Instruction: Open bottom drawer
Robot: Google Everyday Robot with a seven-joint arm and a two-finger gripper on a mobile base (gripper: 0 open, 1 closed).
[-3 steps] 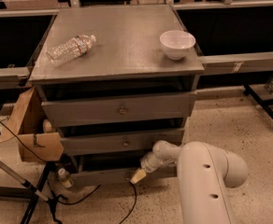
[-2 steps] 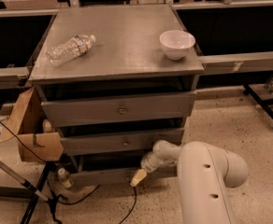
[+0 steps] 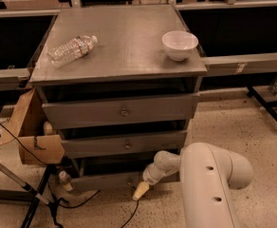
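Note:
The grey cabinet has three stacked drawer fronts. The bottom drawer is the lowest, narrowest front, just above the floor. Its knob is barely visible next to my gripper. My gripper, with a yellowish tip, reaches in from my white arm at the lower right. It sits at the bottom drawer's front, right of centre and just below its lower edge. The mid-sized drawer and the widest top drawer lie above it.
A clear plastic bottle lies on the cabinet top at the left and a white bowl stands at the right. A cardboard box sits left of the cabinet. A small bottle, cables and a stand leg are on the floor at the lower left.
My gripper tip sits slightly lower than before, closer to the floor. The drawers, bottle and bowl have not visibly moved.

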